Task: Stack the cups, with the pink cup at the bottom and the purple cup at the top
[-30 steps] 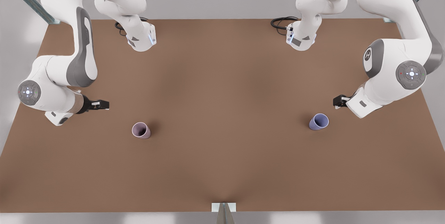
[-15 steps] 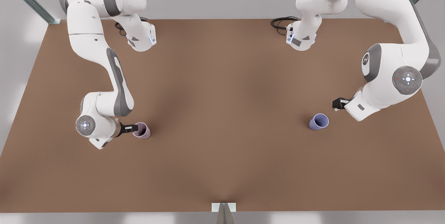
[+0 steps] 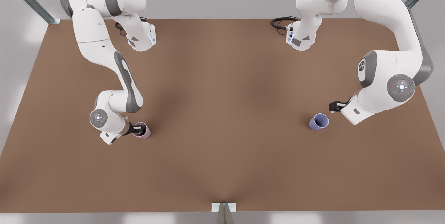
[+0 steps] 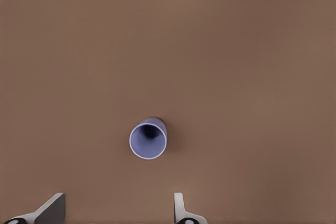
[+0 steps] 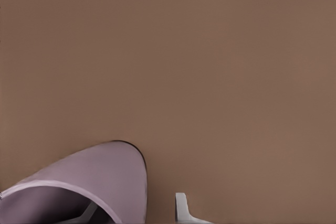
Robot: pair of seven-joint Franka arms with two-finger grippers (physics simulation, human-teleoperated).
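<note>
**Right gripper straddles the pink cup's rim; left gripper hangs above the purple cup**

The pink cup (image 3: 142, 130) stands upright on the table (image 3: 222, 119) at the front view's left. The right gripper (image 3: 135, 130) is at it, fingers spread, one finger (image 5: 89, 212) inside the mouth and the other outside the wall.

The purple cup (image 3: 318, 122) stands upright at the front view's right, well apart from the pink one. The left gripper (image 3: 334, 106) hovers near it, fingers wide, touching nothing.

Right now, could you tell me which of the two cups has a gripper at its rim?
The pink cup: the right gripper straddles its wall. The purple cup stands untouched.
</note>
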